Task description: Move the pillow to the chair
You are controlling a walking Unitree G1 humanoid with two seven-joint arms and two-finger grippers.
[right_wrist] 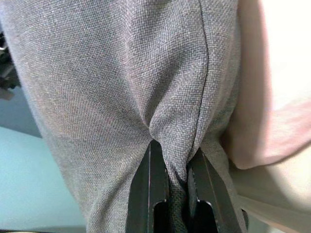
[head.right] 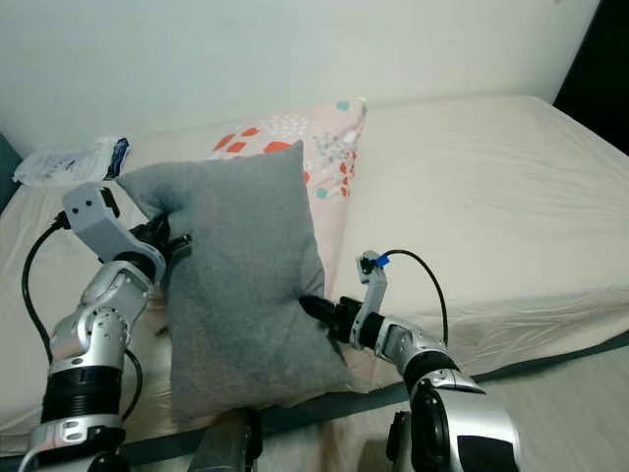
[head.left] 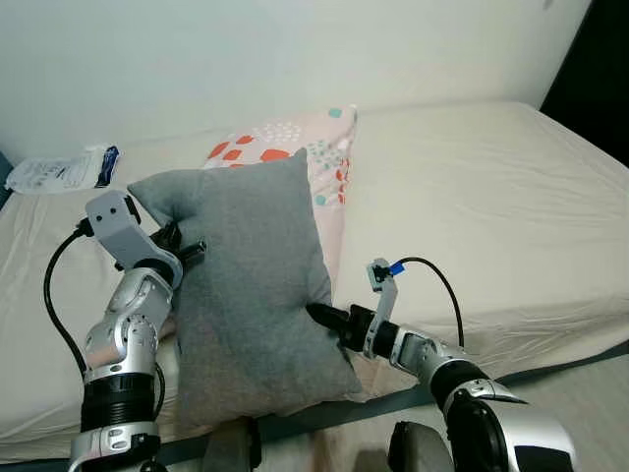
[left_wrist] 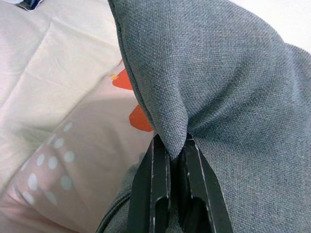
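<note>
Pillow: grey pillow (head.left: 251, 285), held upright between the two grippers, over the near edge of the bed (head.left: 491, 187); its lower end hangs down past the mattress edge.
Left gripper: left gripper (head.left: 189, 248) at the pillow's left edge, near the upper corner; jaws closed on a pinch of grey fabric, which bunches into a fold between the fingers (left_wrist: 154, 189) in the left wrist view.
Right gripper: right gripper (head.left: 322, 317) at the pillow's right edge, lower down; jaws closed on a fold of the fabric beside the seam, seen between the fingers (right_wrist: 151, 189) in the right wrist view.
Second pillow: pink pillow (head.left: 314, 147) with red, white and teal spots, lying flat on the bed just behind the grey one, partly hidden by it.
Packet: white and blue plastic packet (head.left: 64, 169) on the bed's far left, near the wall (head.left: 295, 49), well apart from the pillows.
Bed: cream sheet, wrinkled, with a dark base edge showing at the front.
</note>
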